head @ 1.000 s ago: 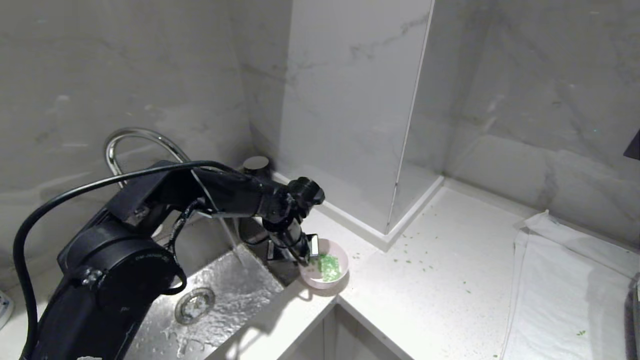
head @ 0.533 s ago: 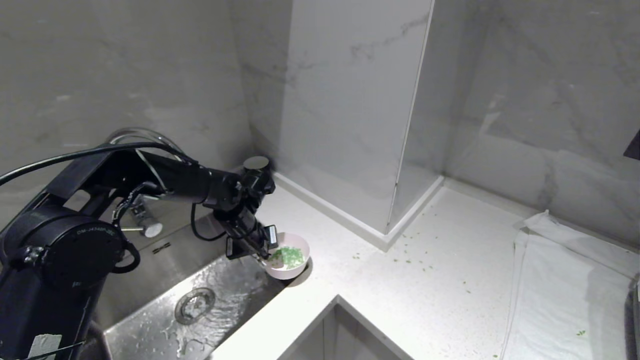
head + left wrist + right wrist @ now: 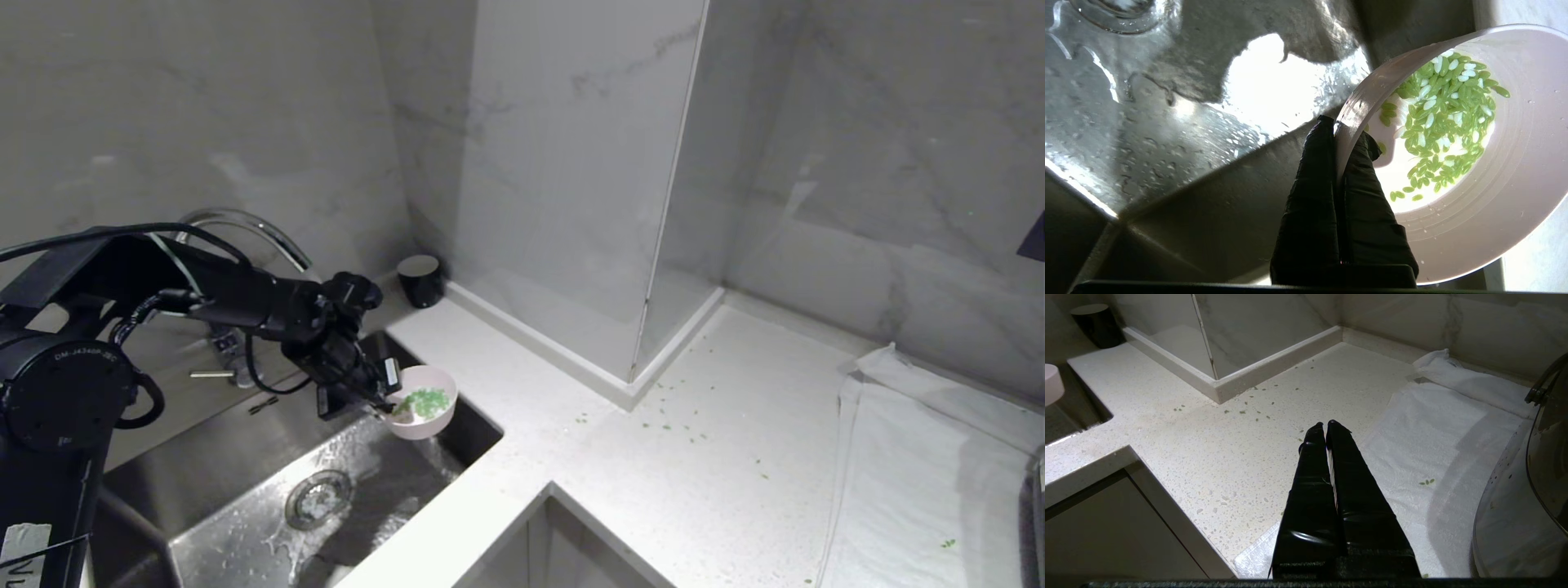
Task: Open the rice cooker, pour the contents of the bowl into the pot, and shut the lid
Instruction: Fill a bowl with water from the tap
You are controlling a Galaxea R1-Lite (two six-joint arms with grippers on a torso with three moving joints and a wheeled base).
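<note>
My left gripper (image 3: 384,404) is shut on the rim of the small pale pink bowl (image 3: 431,415), one finger inside and one outside. It holds the bowl in the air over the right part of the sink. The contents (image 3: 424,402), wet green grains, lie on the bowl's whitish bottom. In the left wrist view the gripper (image 3: 1345,130) pinches the bowl (image 3: 1494,212) wall, with the contents (image 3: 1445,118) heaped beyond it. My right gripper (image 3: 1325,424) hangs shut and empty over the counter. The rice cooker and its lid are partly in view.
Below the bowl is the wet steel sink (image 3: 245,457) with its drain (image 3: 318,496), and a curved faucet (image 3: 245,224) behind. A black cup (image 3: 420,279) stands in the corner. Green bits (image 3: 669,425) dot the counter. A white towel (image 3: 922,457) and the shiny rice cooker (image 3: 1515,506) lie right.
My left arm has swung left and carried the bowl off the counter edge to a spot over the sink. The right gripper has stayed still.
</note>
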